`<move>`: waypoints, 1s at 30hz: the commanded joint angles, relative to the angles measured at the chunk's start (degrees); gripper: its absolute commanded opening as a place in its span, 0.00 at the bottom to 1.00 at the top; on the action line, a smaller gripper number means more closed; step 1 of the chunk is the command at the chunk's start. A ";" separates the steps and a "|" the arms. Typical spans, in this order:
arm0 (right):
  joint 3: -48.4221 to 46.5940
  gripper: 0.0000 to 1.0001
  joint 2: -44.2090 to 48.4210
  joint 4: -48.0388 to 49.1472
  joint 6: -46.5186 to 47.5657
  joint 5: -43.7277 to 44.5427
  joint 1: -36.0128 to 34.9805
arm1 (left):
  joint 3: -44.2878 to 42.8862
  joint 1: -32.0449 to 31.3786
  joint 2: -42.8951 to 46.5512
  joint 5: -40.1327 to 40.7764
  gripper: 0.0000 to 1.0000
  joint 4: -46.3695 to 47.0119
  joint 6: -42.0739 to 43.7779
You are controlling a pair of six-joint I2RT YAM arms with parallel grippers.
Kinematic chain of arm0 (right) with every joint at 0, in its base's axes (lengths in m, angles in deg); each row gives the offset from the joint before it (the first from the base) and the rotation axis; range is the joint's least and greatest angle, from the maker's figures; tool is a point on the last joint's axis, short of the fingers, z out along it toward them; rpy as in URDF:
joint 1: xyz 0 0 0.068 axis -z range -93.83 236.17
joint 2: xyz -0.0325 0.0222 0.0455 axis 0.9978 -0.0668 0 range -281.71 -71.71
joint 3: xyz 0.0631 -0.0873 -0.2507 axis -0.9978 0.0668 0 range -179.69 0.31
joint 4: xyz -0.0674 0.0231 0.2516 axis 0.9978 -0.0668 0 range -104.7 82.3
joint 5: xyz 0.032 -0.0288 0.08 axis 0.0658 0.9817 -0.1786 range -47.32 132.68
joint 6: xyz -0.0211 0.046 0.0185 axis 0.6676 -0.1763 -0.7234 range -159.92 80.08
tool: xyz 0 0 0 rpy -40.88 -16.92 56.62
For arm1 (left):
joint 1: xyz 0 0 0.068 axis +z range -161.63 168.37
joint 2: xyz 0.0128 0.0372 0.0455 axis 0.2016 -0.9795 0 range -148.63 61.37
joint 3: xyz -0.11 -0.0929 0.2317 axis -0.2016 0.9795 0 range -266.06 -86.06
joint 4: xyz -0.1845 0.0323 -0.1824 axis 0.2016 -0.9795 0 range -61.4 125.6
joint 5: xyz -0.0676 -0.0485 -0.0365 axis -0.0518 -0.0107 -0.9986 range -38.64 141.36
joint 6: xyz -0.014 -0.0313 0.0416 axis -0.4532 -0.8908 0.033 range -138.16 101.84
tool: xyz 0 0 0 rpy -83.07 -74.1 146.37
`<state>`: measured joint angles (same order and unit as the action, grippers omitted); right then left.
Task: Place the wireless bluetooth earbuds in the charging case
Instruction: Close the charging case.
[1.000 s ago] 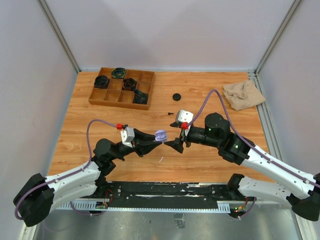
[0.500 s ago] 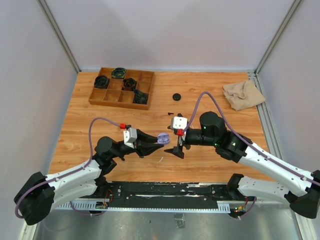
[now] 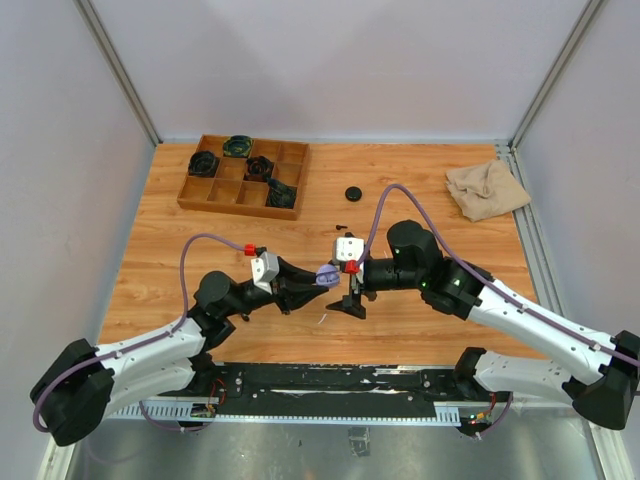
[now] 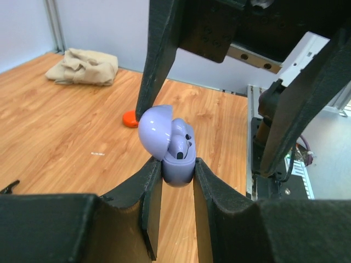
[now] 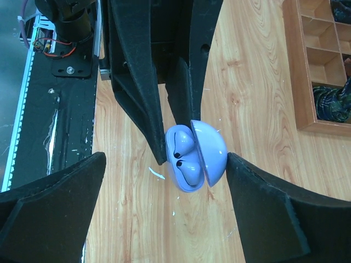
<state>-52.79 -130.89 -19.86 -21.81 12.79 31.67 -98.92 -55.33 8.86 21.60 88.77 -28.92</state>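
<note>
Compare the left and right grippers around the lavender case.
The left gripper is shut on the lavender case at its base; the right gripper stands open, straddling it, gripping nothing. The left gripper's jaws sit narrow; the right gripper's wide apart. Both are black and meet at the case.

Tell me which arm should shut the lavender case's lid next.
Likely right. The right claw stands open astride the lavender case, beside the raised lid; the left claw is clamped on the case's base, both earbuds seated.
</note>
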 commanded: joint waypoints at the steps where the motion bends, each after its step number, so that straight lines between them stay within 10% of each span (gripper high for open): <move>1: -1.67 0.90 0.57 -1.86 1.06 -2.73 -0.43 | -2.09 -0.11 -1.31 5.46 0.00 -0.83 0.31; 30: -2.23 0.64 -1.21 -9.13 4.05 4.95 0.69 | -5.05 -0.07 -0.74 -7.80 0.00 -9.86 6.10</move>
<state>-52.79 -130.84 -28.32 -18.42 18.62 31.78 -102.09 -55.36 8.01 17.67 78.73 -24.05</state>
